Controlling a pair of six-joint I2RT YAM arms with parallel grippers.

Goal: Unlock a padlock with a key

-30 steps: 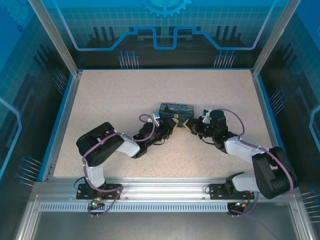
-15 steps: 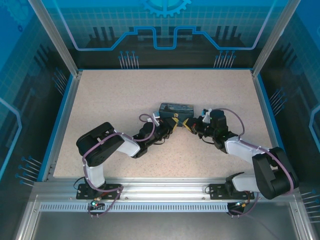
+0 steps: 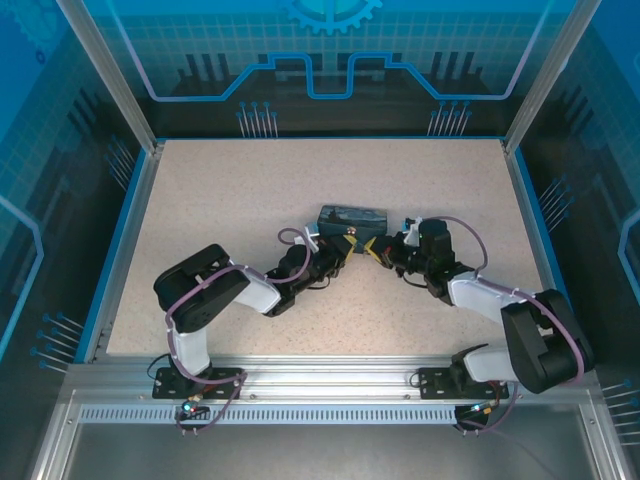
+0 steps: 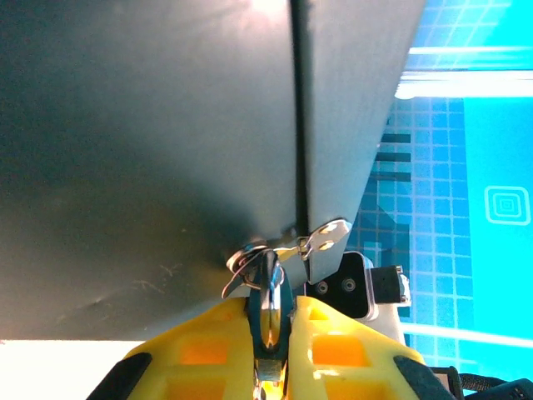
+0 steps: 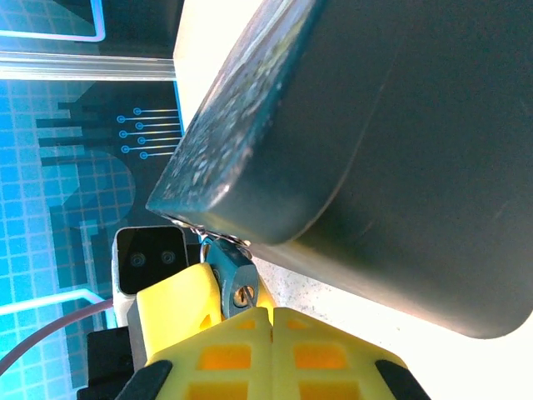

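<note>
- Jaws of the left gripper [image 4: 269,315] are clenched on the small dark-grey metal padlock [image 5: 235,273]; its yellow fingers [image 4: 333,333] pinch the lock edge-on in the left wrist view.
- Jaws of the right gripper [image 5: 271,323] are pressed fully together just below the lock's pale round keyhole spot — whether the thin key sits between them I cannot tell.
- That padlock hangs at a small silver hasp [image 4: 326,240] on the near face of the dark lidded box with the painted print [image 3: 352,214], mid-table, where the two grippers meet just in front of it.
- Likely trouble: the lock is tiny and hangs loose, so a twist from the right could swivel it out of the left pinch rather than turn the cylinder.
- A key entering off-axis would probably jam or slip from the fingers.
- Both fingertip pairs are nearly touching — a small sideways correction could knock them together or drag the box across the speckled beige tabletop [image 3: 220,200].
- The box is shut, so what it holds is hidden.
</note>
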